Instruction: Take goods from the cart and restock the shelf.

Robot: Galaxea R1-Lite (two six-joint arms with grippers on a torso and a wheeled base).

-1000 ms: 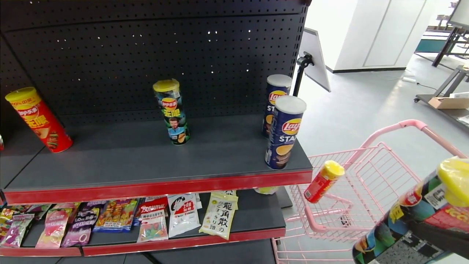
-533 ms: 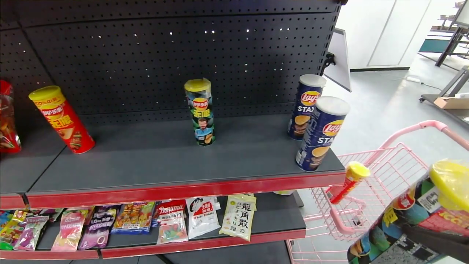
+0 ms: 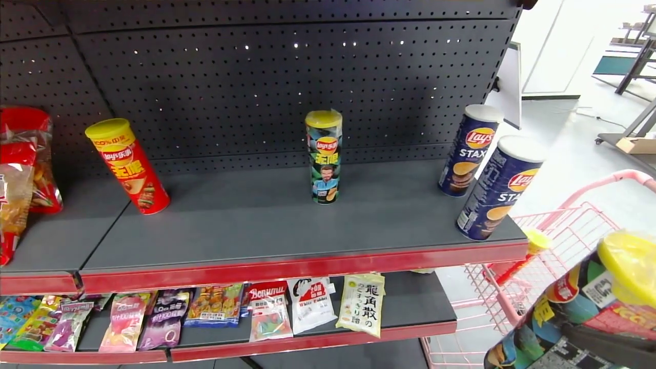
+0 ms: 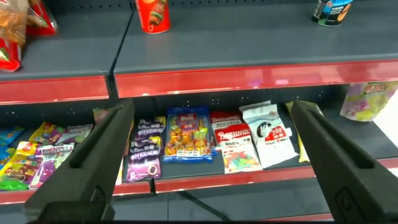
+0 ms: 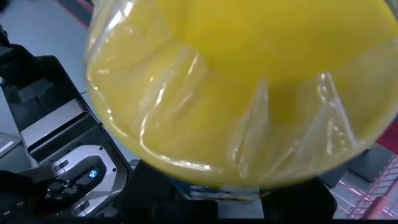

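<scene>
Your right tool [image 3: 602, 341] holds one multicoloured chip can with a yellow plastic lid [image 3: 569, 302], low at your right, above the pink wire cart [image 3: 564, 241] and short of the dark grey metal shelf with a red front strip [image 3: 307, 266].

Watch the dark-blue chip can with a white lid [image 3: 499, 187] at the shelf's front right corner: it stands between your load and the open space, so a low or wide swing could knock it off the edge. The held can is tilted, so level it or it may topple on release. The right tool appears clamped across the can's body. Your left tool [image 4: 211, 106] is spread wide and empty, facing the flat snack bags [image 4: 186, 134] on the lower shelf.
</scene>
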